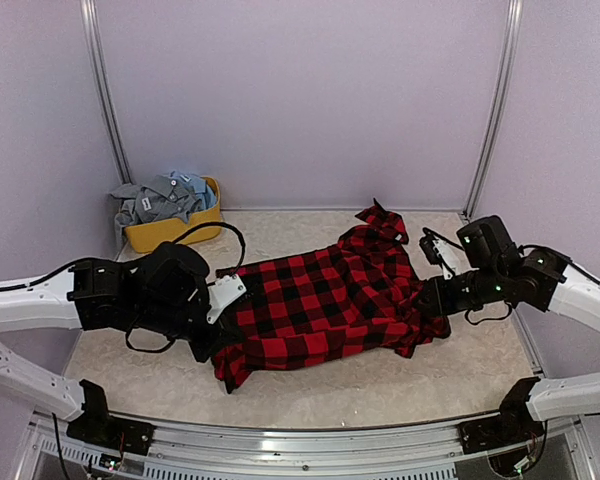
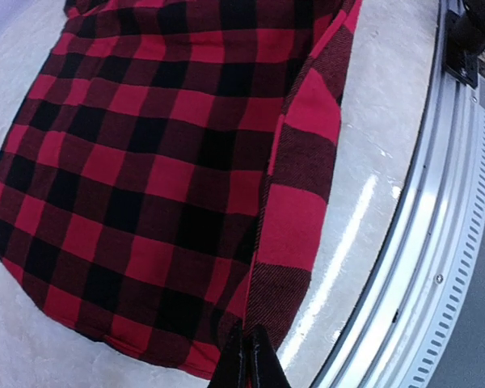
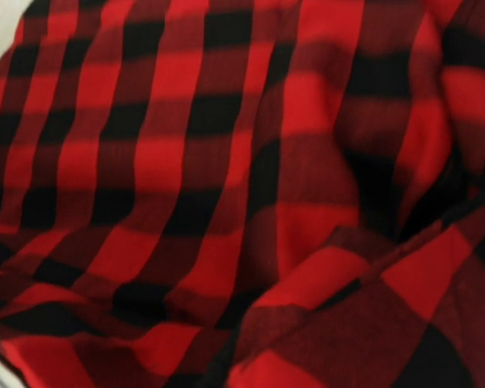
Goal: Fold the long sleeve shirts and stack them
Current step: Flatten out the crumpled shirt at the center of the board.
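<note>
A red-and-black check flannel long sleeve shirt (image 1: 320, 300) lies spread across the middle of the table. My left gripper (image 1: 218, 340) sits at the shirt's left edge. In the left wrist view the gripper (image 2: 246, 368) is shut on the doubled edge of the shirt (image 2: 145, 162) close to the table's front rail. My right gripper (image 1: 432, 300) is at the bunched right edge. In the right wrist view its fingers are hidden and rumpled check cloth (image 3: 226, 202) fills the frame. More long sleeve shirts, grey and pale blue (image 1: 160, 198), are heaped at the back left.
The heaped shirts sit in a yellow tub (image 1: 170, 232) in the back left corner. A metal rail (image 2: 436, 267) runs along the table's near edge. Walls and upright frame posts (image 1: 105, 100) close in the back. Pale tabletop (image 1: 310, 385) shows in front of the flannel.
</note>
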Robot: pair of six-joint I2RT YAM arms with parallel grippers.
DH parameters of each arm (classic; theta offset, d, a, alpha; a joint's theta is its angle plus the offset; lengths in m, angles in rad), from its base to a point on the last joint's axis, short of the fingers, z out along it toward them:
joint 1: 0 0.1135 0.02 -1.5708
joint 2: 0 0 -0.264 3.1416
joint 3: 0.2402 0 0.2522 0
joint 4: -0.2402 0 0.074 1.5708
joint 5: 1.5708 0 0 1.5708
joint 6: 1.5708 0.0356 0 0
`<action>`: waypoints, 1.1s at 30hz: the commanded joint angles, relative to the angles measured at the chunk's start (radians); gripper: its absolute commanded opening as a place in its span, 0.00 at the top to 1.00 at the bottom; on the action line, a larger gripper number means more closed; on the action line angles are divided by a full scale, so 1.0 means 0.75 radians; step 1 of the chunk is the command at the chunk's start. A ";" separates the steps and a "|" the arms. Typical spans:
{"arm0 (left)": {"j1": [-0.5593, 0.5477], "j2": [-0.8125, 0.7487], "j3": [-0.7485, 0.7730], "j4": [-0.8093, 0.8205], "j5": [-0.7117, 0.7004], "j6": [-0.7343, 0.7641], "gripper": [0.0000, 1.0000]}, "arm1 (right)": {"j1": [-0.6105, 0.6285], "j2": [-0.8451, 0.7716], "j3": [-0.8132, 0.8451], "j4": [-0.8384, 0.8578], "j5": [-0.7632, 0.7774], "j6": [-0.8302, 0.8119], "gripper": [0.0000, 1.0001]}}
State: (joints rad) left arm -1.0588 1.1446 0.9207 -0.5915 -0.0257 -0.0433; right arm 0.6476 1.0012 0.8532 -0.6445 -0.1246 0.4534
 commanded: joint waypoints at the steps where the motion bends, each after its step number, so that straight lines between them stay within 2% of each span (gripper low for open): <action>1: -0.096 0.080 0.060 -0.072 0.130 0.055 1.00 | 0.056 0.038 -0.027 -0.098 -0.046 0.075 0.92; 5: -0.145 0.206 0.121 -0.166 0.132 0.099 1.00 | 0.076 0.076 -0.030 -0.109 -0.073 0.070 0.81; 9: -0.176 0.278 0.162 -0.221 0.138 0.109 1.00 | 0.076 0.073 0.028 -0.159 0.014 0.076 0.53; 11: -0.209 0.300 0.173 -0.230 0.190 0.110 1.00 | 0.076 0.091 0.093 -0.208 0.078 0.063 0.32; 13: -0.237 0.313 0.181 -0.239 0.237 0.121 1.00 | 0.077 0.119 0.160 -0.238 0.128 0.041 0.23; 14: -0.245 0.323 0.182 -0.243 0.262 0.127 0.96 | 0.075 0.137 0.193 -0.242 0.145 0.029 0.21; 20: -0.256 0.330 0.190 -0.259 0.365 0.187 0.68 | 0.069 0.233 0.331 -0.212 0.168 -0.043 0.14; 24: -0.235 0.291 0.218 -0.198 0.311 0.205 0.42 | 0.024 0.272 0.371 -0.143 0.200 -0.095 0.08; 28: -0.063 0.233 0.214 -0.047 0.354 0.176 0.10 | -0.139 0.384 0.344 0.081 0.169 -0.168 0.09; 30: 0.084 0.204 0.174 0.118 0.367 0.081 0.05 | -0.236 0.489 0.352 0.204 0.109 -0.191 0.11; 33: 0.247 0.215 0.114 0.323 0.252 -0.107 0.06 | -0.337 0.727 0.462 0.328 0.139 -0.234 0.13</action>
State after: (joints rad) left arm -0.9981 1.3205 1.0496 -0.5838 0.2302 0.0319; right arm 0.4793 1.3689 1.1183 -0.5808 -0.0277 0.3405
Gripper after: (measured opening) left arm 0.947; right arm 0.883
